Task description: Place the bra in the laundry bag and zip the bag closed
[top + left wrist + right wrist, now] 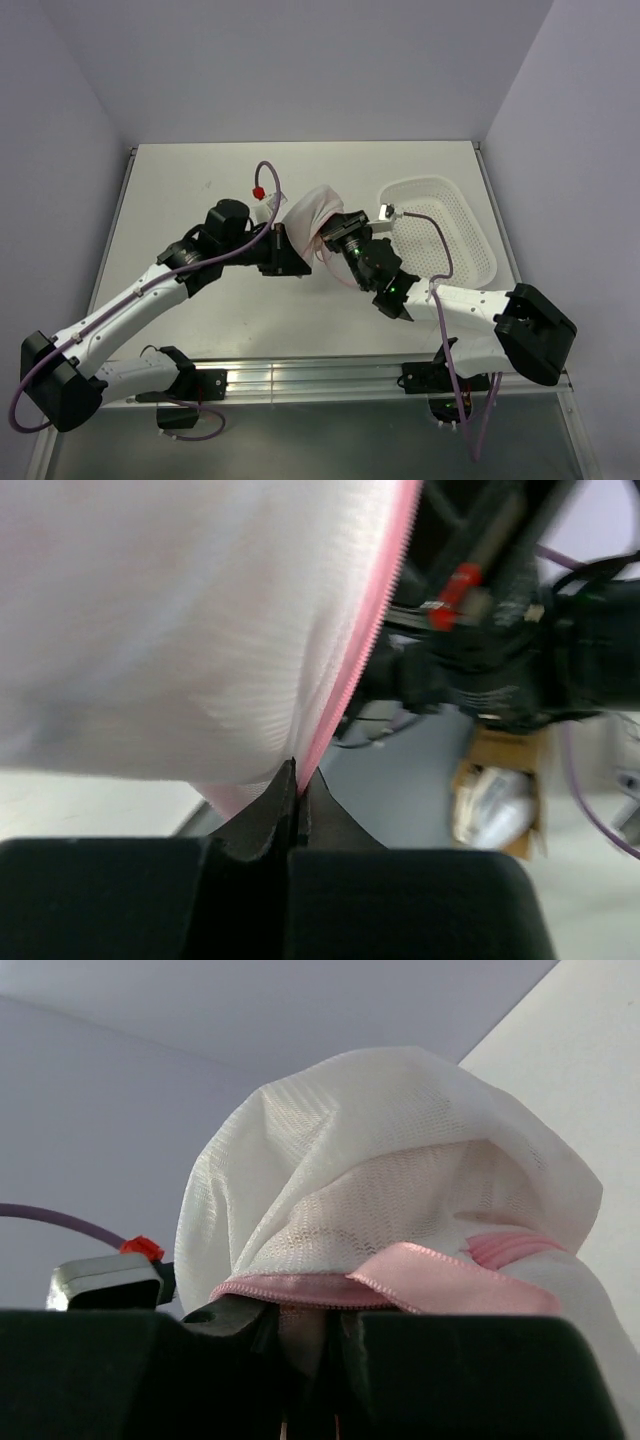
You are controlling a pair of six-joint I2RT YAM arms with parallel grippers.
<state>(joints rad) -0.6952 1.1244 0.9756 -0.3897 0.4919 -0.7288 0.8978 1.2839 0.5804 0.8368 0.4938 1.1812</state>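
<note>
The laundry bag (312, 212), white mesh with a pink zipper rim, hangs lifted between both grippers at the table's middle. My left gripper (290, 240) is shut on its pink rim (350, 670), with the white mesh (170, 620) covering the upper left of the left wrist view. My right gripper (335, 238) is shut on the bag's lower edge, mesh pinched between the fingers under a pink trim band (400, 1282). The mesh dome (390, 1170) rises above them. A pink fabric patch (505, 1248) shows at the right of the bag. The bra itself cannot be made out.
A white perforated plastic basket (470, 225) stands at the right of the table, close behind the right arm. The left arm's purple cable with a red fitting (260, 190) loops just left of the bag.
</note>
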